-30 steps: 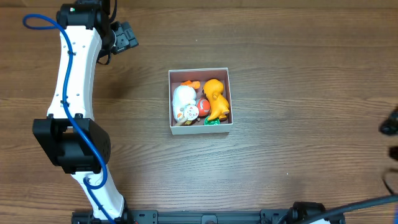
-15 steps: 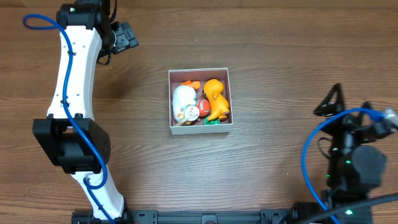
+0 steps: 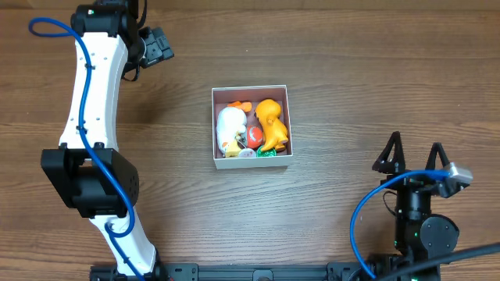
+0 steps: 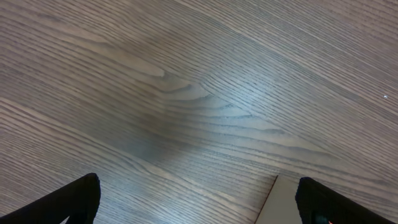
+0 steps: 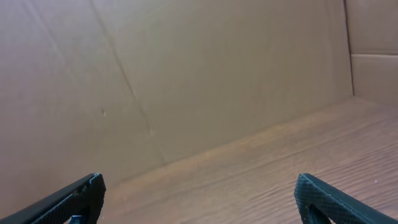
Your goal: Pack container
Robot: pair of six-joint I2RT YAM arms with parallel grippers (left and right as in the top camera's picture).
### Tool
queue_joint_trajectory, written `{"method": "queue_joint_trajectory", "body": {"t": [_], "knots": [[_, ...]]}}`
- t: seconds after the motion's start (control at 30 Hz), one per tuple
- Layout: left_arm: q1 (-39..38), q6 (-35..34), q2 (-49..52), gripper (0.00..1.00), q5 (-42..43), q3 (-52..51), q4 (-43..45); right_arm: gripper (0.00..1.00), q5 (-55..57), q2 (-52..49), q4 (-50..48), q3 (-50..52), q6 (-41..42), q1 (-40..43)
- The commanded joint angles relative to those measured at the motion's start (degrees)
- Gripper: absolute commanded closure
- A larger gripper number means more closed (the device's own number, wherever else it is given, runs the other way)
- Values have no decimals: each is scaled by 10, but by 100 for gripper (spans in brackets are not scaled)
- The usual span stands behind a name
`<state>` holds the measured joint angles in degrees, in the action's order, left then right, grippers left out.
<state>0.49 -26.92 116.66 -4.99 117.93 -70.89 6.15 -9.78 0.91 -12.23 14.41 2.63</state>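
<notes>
The container (image 3: 251, 160) is a small square white-walled box in the middle of the table, seen from overhead. It holds a white toy (image 3: 229, 125), an orange duck-like toy (image 3: 271, 121) and a few small pieces in red, orange and green. My left gripper (image 3: 160, 48) is far up at the back left, well away from the box, and in the left wrist view (image 4: 199, 202) it is open over bare wood. My right gripper (image 3: 412, 156) is at the front right, open and empty, and in the right wrist view (image 5: 199, 199) its jaws stand wide apart.
The left wrist view shows a pale flat corner (image 4: 280, 202) between the fingers. The right wrist view looks at a brown cardboard wall (image 5: 186, 74) beyond the table. The white left arm (image 3: 94, 101) runs along the left side.
My right arm has swung in from the right edge to the front right, its open fingers now pointing toward the back. A small round piece in the box looks slightly shifted. The left arm is still.
</notes>
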Motion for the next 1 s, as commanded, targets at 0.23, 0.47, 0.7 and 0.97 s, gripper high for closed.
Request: {"method": "queue_joint_trajectory", "body": {"t": [0.23, 0.47, 0.7, 0.97], "knots": [[2, -5, 2, 0, 1, 10, 0, 0, -14, 52, -13, 76, -24, 0], [2, -5, 2, 0, 1, 10, 0, 0, -14, 97, -21, 117, -24, 0], [2, -5, 2, 0, 1, 10, 0, 0, -13, 96, -1, 118, -25, 0], [2, -5, 2, 0, 1, 10, 0, 0, -14, 96, 24, 118, -24, 0]]}}
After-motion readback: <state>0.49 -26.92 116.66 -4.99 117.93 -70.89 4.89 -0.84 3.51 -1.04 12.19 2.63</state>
